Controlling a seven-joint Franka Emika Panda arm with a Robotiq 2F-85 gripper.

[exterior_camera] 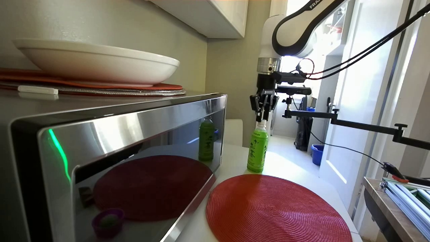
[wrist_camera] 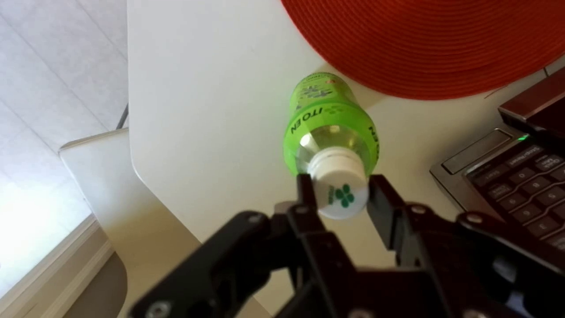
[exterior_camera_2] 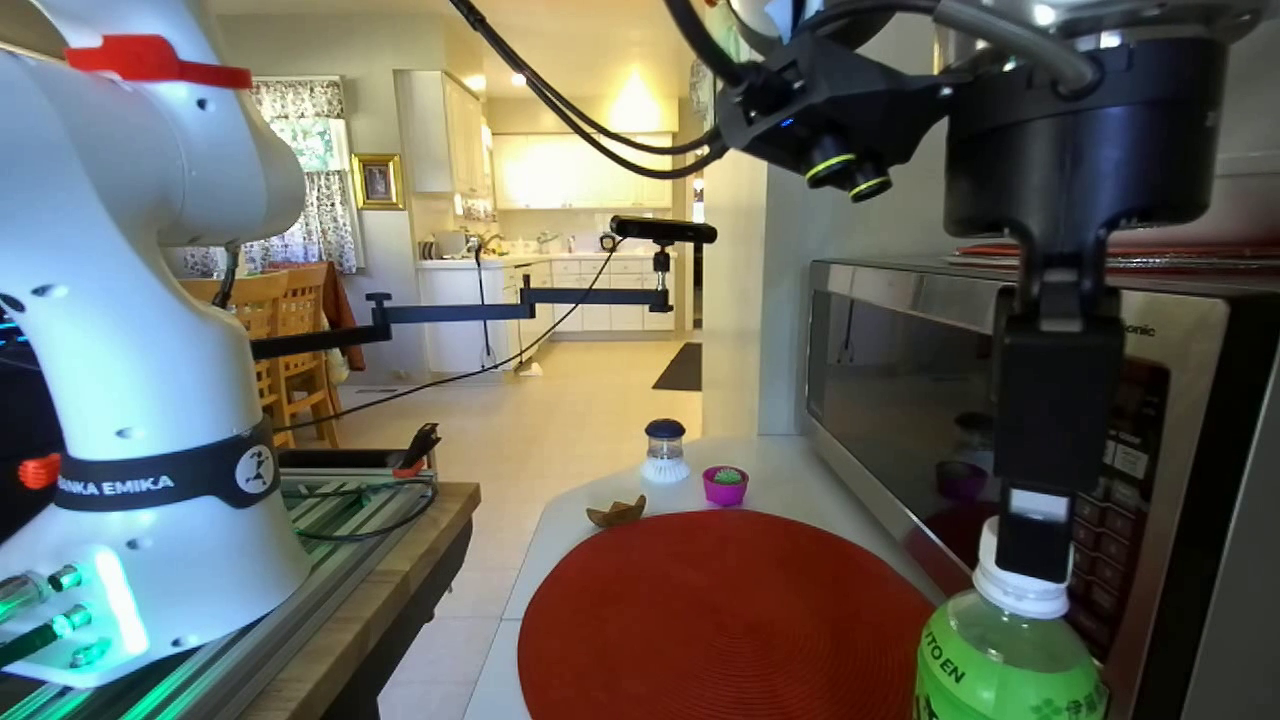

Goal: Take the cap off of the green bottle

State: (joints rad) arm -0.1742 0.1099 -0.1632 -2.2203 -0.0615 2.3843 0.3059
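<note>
Atop one bottle (wrist_camera: 330,119), one hand (exterior_camera: 262,117) clasps one cap (wrist_camera: 340,190)

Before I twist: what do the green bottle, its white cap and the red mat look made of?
Green bottle: likely plastic, glossy; its clear shoulder catches highlights. White cap: probably plastic, going by its smooth, opaque, softly shaded surface. Red mat: woven strands by look, in concentric ridges; fibre or plastic, I can't tell.

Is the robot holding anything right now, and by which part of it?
Yes, apparently the green-labelled plastic bottle, by its round white plastic cap, which the black end effector pinches on two opposite sides.
</note>
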